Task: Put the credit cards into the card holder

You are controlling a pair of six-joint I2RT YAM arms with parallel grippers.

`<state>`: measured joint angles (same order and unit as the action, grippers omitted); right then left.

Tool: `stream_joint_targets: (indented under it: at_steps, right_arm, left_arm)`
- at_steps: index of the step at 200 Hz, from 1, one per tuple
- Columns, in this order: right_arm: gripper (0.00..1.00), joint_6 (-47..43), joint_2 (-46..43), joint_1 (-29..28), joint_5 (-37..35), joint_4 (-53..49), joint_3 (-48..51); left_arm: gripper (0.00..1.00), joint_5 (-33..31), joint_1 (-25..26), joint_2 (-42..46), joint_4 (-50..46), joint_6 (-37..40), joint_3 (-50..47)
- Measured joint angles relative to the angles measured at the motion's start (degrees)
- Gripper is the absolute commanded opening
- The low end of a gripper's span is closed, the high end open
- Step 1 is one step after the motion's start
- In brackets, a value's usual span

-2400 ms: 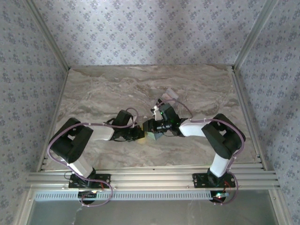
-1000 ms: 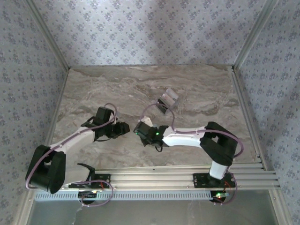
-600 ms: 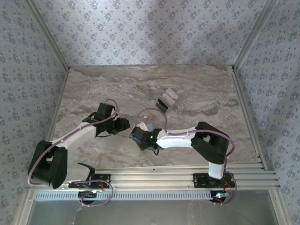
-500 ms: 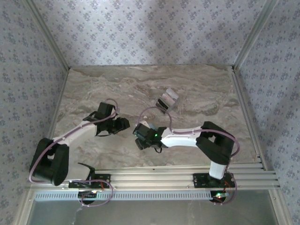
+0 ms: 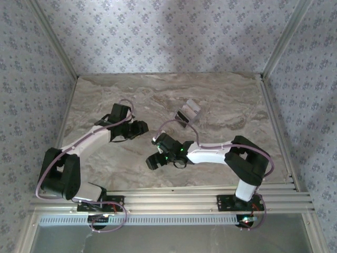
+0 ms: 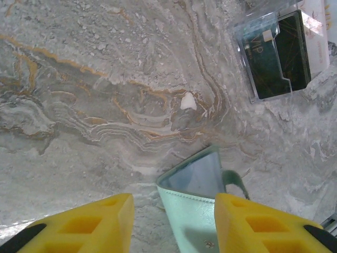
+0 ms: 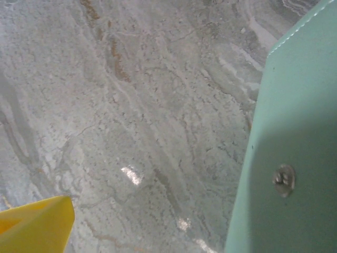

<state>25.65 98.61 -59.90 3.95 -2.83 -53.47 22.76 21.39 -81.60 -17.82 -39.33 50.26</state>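
The pale-green card holder (image 6: 192, 211) lies below my left gripper's (image 6: 174, 199) yellow fingers with its mouth gaping. It touches neither finger, so that gripper is open. In the top view the left gripper (image 5: 140, 128) is left of centre. The right gripper (image 5: 153, 160) is nearer the front edge. In the right wrist view the card holder (image 7: 295, 158) rises close on the right, showing a metal stud. One yellow finger (image 7: 39, 224) sits far off at the lower left. The credit cards (image 5: 188, 112) lie stacked beyond both grippers, a dark card (image 6: 274, 52) uppermost.
The marble table (image 5: 105, 100) is walled by patterned panels on three sides. An aluminium rail (image 5: 168, 197) runs along the near edge by the arm bases. A small white chip (image 6: 188, 101) lies on the marble ahead of the left gripper.
The left gripper has moved away from the rail toward the far side. The right gripper has swung nearer the front edge and turned left. Earlier both met at mid-table.
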Motion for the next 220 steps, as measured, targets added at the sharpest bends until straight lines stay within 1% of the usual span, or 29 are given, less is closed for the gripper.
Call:
stream_joint_targets:
  at_steps: [26,43,56,81,87,99,113,139,159,175,198,220]
  right_arm:
    - [0.93,-0.72,-2.12,-0.55,-0.15,-0.72,0.02]
    - [0.88,-1.18,-2.73,-1.29,-0.63,-1.2,-0.04]
    - [0.81,-1.84,-2.71,-2.01,-1.42,-1.73,-0.04]
    - [0.6,-2.95,-1.9,-3.39,-3.87,-3.67,-1.11]
    - [0.57,-3.26,-1.31,-3.78,-4.76,-4.11,-1.73]
    - [0.55,-3.56,-0.15,-4.66,-6.82,-5.14,-3.02]
    - [0.54,-3.74,0.76,-5.97,-9.7,-6.54,-4.2]
    - [0.52,-4.31,1.99,-8.15,-14.58,-9.51,-6.67]
    - [0.48,-4.83,4.28,-9.38,-18.16,-11.47,-9.18]
    - [0.48,-5.18,6.21,-10.21,-20.74,-13.03,-10.64]
    - [0.58,-5.53,8.68,-11.39,-23.28,-15.02,-12.15]
    - [0.68,-5.55,8.96,-11.87,-23.65,-16.02,-12.15]
  left_arm:
    - [0.44,0.37,0.11,-1.33,-0.39,0.39,0.94]
    - [0.43,0.37,0.39,-2.21,-0.83,0.55,1.42]
    - [0.43,0.39,0.81,-2.82,-1.29,0.57,2.01]
    - [0.43,0.39,1.31,-3.5,-2.19,0.66,3.76]
    - [0.43,0.37,1.46,-3.61,-2.23,0.76,4.31]
    - [0.43,0.37,1.62,-3.78,-2.34,0.85,5.31]
    - [0.43,0.35,1.88,-4.04,-2.73,1.01,6.25]
    - [0.38,0.37,3.72,-5.2,-3.63,1.42,7.76]
    - [0.31,0.66,5.84,-6.78,-4.11,1.81,9.22]
    - [0.26,1.57,7.13,-8.13,-4.09,2.1,9.7]
    - [0.24,2.14,8.0,-9.16,-4.33,2.27,9.4]
    - [0.23,2.54,8.26,-9.16,-4.07,2.27,7.63]
